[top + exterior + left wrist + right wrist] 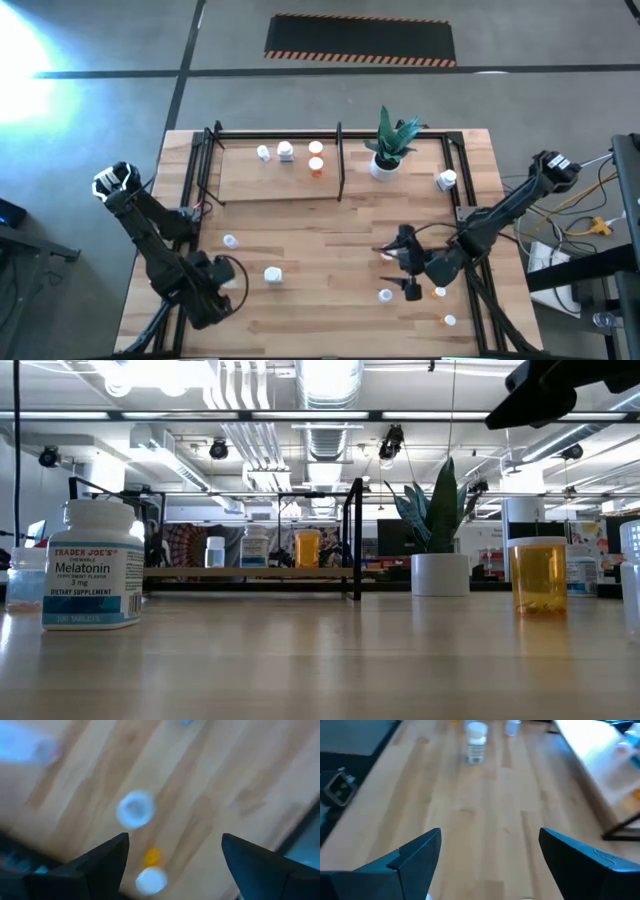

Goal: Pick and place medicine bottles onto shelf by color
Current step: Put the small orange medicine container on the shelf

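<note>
Orange and white medicine bottles [273, 274] lie loose before the black-framed light-wood shelf [280, 180]; some already stand on it. Both grippers, left [232, 283] and right [408, 272], hover wide open, empty. Next: descend, grasp one.

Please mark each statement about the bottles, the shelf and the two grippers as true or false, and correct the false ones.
1. The left gripper holds a white bottle. False: it is open and empty.
2. Two orange bottles stand on the shelf. True.
3. The plant pot lies tipped over. False: it stands upright.
4. The right gripper is open above the table. True.
5. The shelf holds no white bottles. False: two white bottles stand left of the orange ones.
</note>
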Controlling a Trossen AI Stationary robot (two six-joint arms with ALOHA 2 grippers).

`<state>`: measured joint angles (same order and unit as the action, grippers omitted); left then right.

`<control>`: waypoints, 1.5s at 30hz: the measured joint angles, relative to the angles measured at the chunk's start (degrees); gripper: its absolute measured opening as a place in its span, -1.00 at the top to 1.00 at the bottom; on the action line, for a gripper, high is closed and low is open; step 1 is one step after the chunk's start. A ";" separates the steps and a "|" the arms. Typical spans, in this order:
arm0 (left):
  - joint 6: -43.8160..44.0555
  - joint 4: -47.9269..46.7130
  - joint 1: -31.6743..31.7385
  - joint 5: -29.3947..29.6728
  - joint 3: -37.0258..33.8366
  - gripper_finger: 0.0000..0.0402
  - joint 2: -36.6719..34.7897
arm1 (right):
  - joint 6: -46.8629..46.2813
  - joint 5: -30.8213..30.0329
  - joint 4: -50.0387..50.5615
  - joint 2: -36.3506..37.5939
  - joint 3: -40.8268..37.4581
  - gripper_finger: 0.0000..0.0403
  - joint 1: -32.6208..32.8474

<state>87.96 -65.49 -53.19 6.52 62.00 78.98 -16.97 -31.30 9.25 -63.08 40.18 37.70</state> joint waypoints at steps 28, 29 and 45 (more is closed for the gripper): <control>4.88 2.82 -3.94 -18.52 -3.29 -0.50 0.21 | 1.32 -1.87 -2.71 -7.11 -0.02 -0.62 -0.05; 4.86 2.81 -4.25 -18.54 -3.36 -0.50 0.77 | 1.36 -1.87 -2.73 -7.11 -0.02 -0.62 -0.05; 4.62 2.14 -6.60 -11.48 -3.72 -0.07 8.22 | 1.60 -1.87 -2.71 -7.11 -0.02 -0.62 -0.05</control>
<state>92.57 -63.35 -59.79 -4.96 58.27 87.20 -15.38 -33.17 6.55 -70.19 40.16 37.65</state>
